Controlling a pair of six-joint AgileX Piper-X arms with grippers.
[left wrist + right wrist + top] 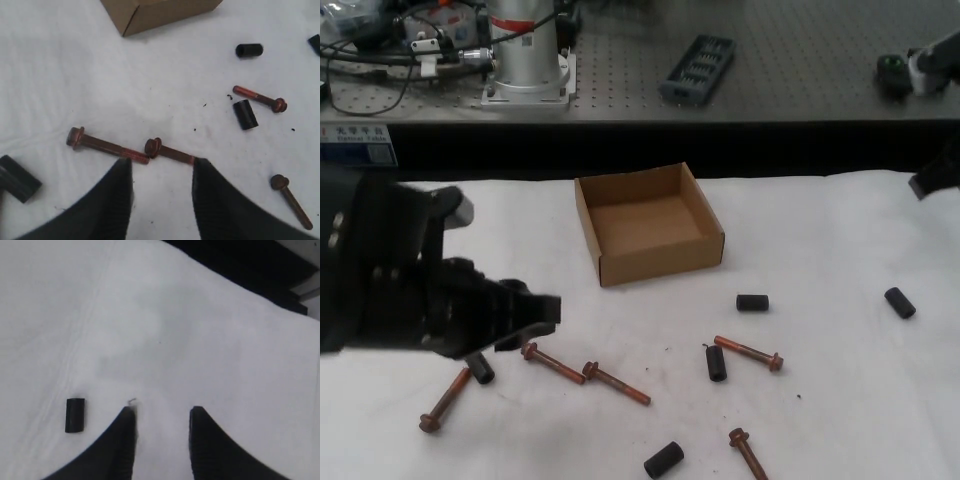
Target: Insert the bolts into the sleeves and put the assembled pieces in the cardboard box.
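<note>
High view tells you that the task is at its very beginning. The cardboard box (660,262) stands open near the middle of the bench (840,240), and nothing lies in it. Five bolts (553,362) and five sleeves (716,362) lie loose on the white cover in front of the box. As far as I can judge, no bolt sits inside a sleeve yet.

In the left wrist view the left jaws are spread apart and grasp nothing. They hang well above the cover, and a first bolt (107,145) and a second bolt (170,151) lie just beyond their tips. In the right wrist view the right jaws are also released and empty, with a lone sleeve (75,415) lying near them.

So you have all five pairs left to join and to put in the box.
</note>
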